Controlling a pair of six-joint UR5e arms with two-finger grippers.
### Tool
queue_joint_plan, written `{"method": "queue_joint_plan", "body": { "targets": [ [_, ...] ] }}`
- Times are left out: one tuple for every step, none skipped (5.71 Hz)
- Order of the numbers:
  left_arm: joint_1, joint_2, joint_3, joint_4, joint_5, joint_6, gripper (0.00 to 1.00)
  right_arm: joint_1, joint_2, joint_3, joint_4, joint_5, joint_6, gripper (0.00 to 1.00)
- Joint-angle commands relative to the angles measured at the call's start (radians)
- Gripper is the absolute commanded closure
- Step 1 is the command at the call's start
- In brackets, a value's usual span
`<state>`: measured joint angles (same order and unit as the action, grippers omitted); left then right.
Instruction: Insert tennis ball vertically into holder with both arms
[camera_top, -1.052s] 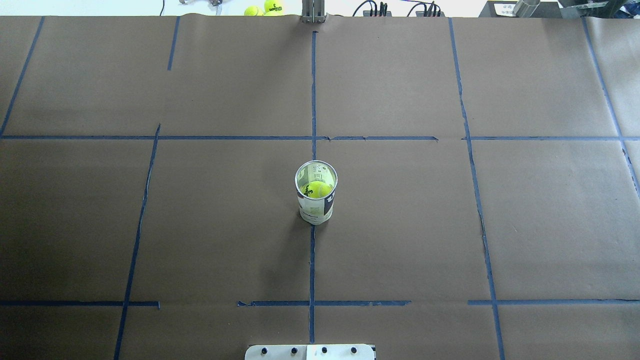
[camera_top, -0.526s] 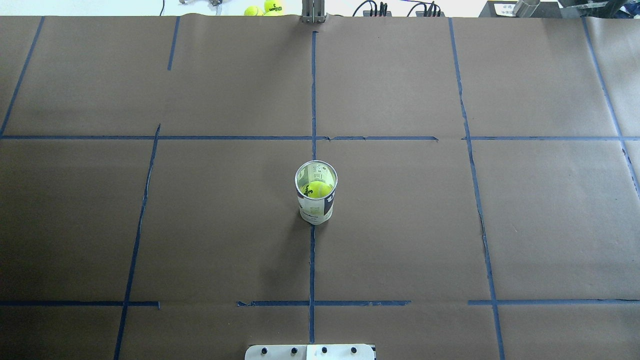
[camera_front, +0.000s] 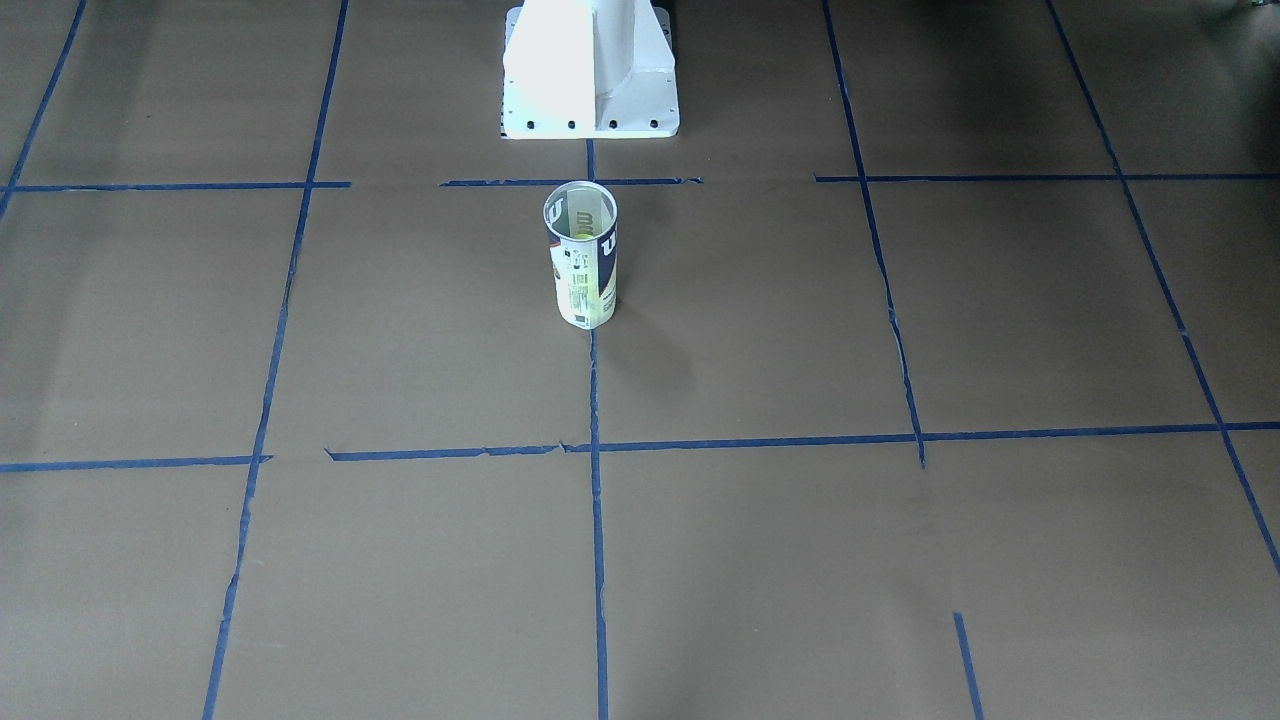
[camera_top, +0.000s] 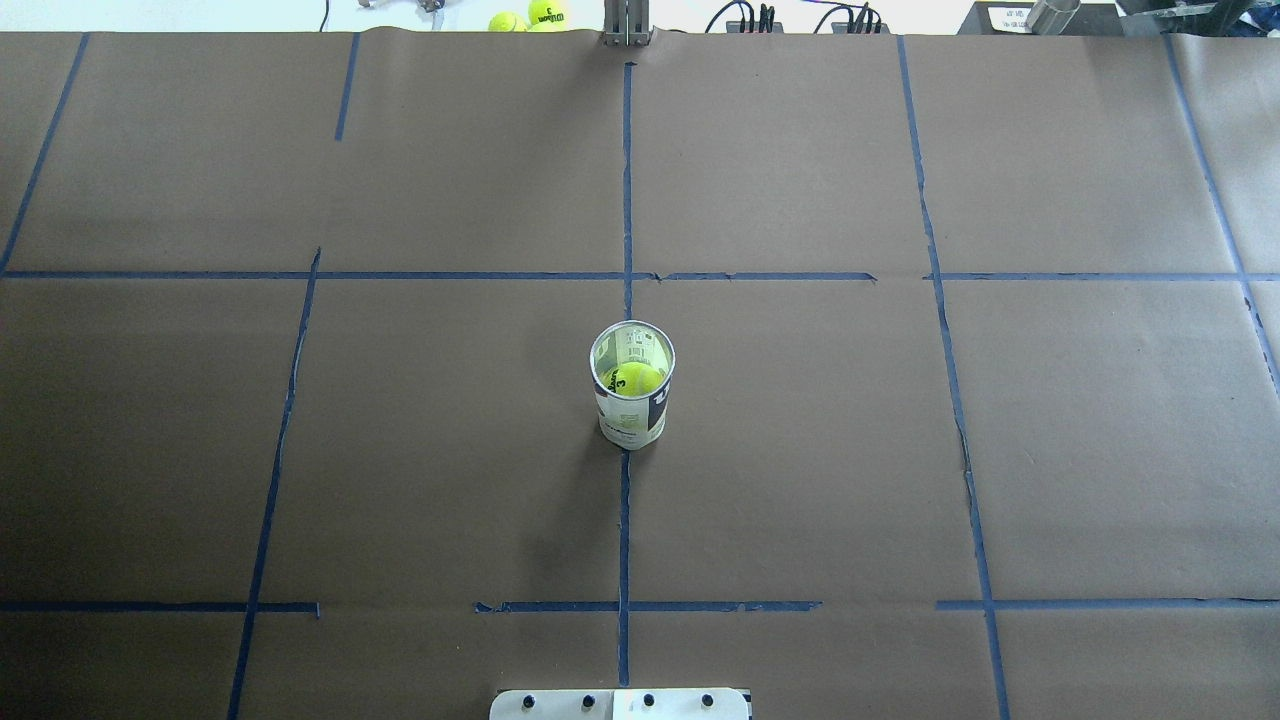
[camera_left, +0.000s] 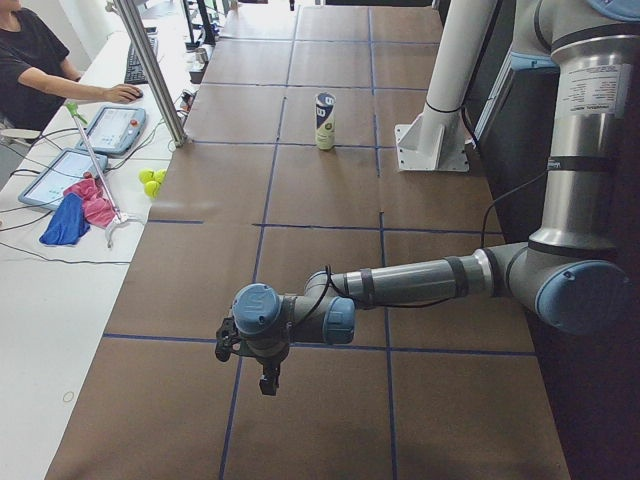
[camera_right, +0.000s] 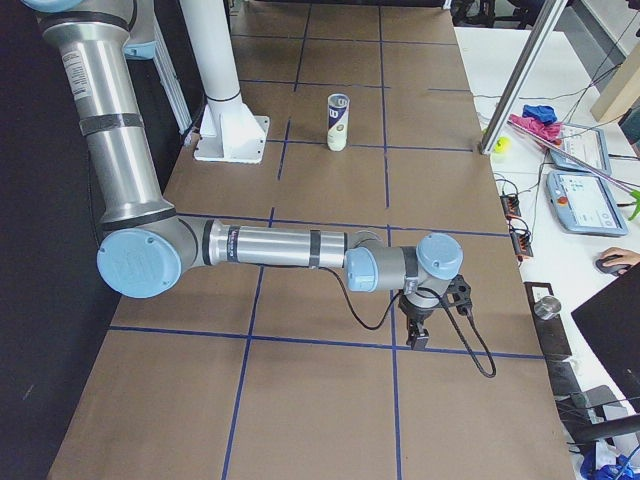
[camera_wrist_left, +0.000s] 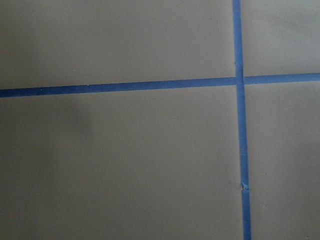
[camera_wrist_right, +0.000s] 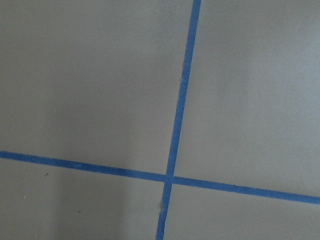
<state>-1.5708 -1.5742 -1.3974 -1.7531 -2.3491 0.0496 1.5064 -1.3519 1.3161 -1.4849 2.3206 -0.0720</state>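
Over my shoulders, the overhead camera shows the tall clear plastic tennis-ball can (camera_top: 631, 418) with its white and navy label. It stands upright on the brown paper-covered table (camera_top: 850, 450), on the centre line of blue tape (camera_top: 625, 180), with its open mouth facing up. The fuzzy yellow-green tennis ball (camera_top: 633, 379) sits inside, below the rim. Neither of my grippers shows here.

In the front-facing view the can stands near my white pedestal base (camera_front: 590, 70). A yellow-green tint low behind the label is probably the ball, though the plastic blurs it.

From the camera at my left end, my left arm (camera_left: 420, 282) stretches low and nearly level over the table. Its wrist is turned so the left gripper (camera_left: 268, 378) points straight down, well apart from the can. I cannot tell how wide its jaws stand, but they hold nothing.

The camera at my right end shows the mirror pose. My right arm (camera_right: 270, 245) reaches out low and the right gripper (camera_right: 417, 332) points down, again well apart from the can. The spread of its jaws is just as unreadable, and they are just as empty.

Both wrist cameras see only brown paper and crossing tape.

From each gripper the can lies inward along the table, and neither arm looks clearly nearer. With the ball seated and the can's long axis vertical, I judge the insertion done.
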Motion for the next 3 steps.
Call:
{"method": "queue_joint_plan", "body": {
  "targets": [
    [0.002, -0.013, -0.056, 0.083, -0.001, -0.004, 0.00, 0.017, -0.025, -0.003, -0.022, 0.029, -0.051, 0.00],
    [0.006, -0.018, -0.139, 0.207, 0.007, -0.002, 0.00, 0.026, -0.018, 0.012, -0.023, 0.040, -0.049, 0.00],
    [0.006, -0.003, -0.196, 0.221, 0.007, -0.002, 0.00, 0.029, -0.015, 0.053, -0.028, 0.039, -0.029, 0.00]
  ]
}}
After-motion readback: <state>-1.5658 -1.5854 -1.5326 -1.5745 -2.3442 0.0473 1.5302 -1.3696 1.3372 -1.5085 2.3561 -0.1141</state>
